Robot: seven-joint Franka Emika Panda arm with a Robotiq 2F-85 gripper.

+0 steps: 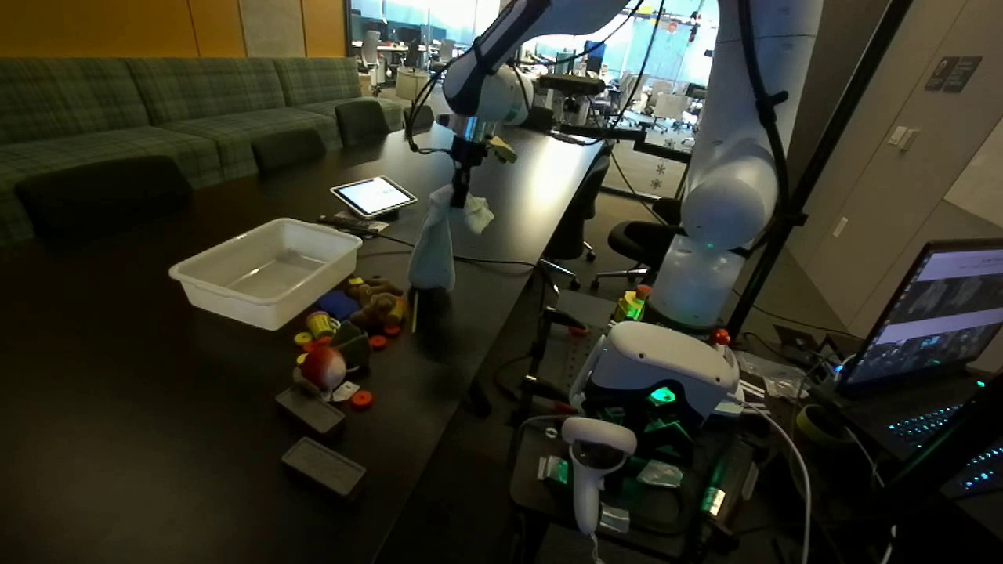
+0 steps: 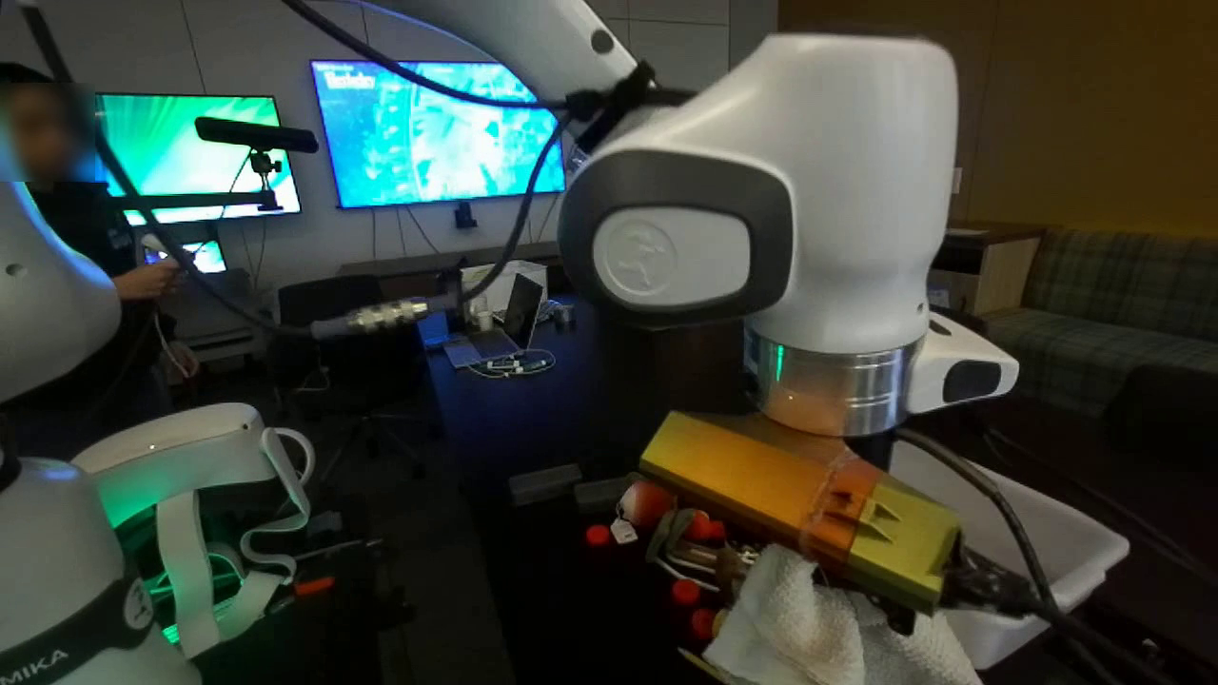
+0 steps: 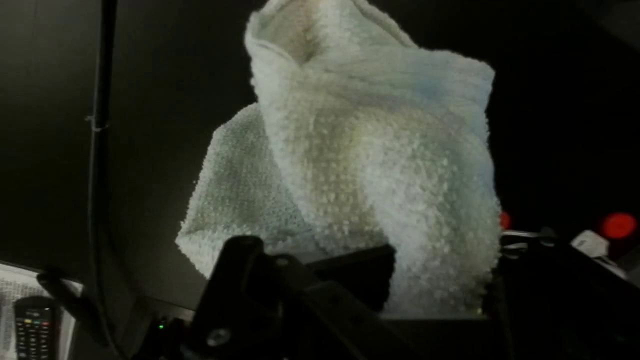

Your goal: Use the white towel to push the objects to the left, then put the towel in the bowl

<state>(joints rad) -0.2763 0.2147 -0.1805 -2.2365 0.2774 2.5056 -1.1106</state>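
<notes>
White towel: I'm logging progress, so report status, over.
Gripper clamped on white towel. Towel hanging outside white bin. Toys clustered beside bin, possibly in the way.

Glare whitens the tabletop [image 1: 544, 168] at one o'clock in an exterior view; dimness shrouds the wrist view.

Towel [image 3: 425, 190] in every view, wrist view closest
</notes>
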